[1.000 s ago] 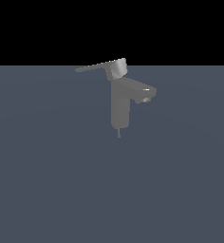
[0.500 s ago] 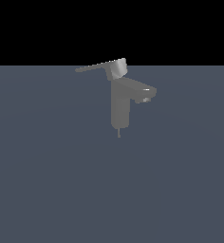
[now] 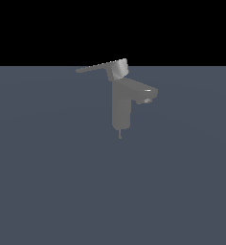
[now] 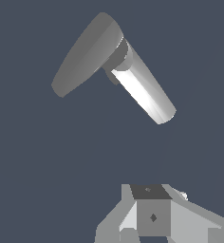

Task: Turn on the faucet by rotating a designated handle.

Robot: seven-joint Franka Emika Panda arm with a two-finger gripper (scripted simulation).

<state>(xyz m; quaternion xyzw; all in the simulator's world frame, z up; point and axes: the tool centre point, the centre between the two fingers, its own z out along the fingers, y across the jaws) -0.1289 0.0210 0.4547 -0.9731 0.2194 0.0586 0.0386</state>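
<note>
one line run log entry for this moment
phase: approach | faucet: upright | handle: untouched, points to exterior view's left | gripper: clear of handle, jaw state unclear | arm: absent from exterior view

Only the wrist view shows us any of the robot: the gripper (image 4: 154,216), pale grey and blocky. We see a darker grey square block with a small black diamond mark at its centre, and lighter angled panels flanking it.

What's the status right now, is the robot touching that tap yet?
Gripper clear of faucet, jaw state unclear. Handle untouched, pointing toward the exterior view's left. Nothing seen in the way.
</note>
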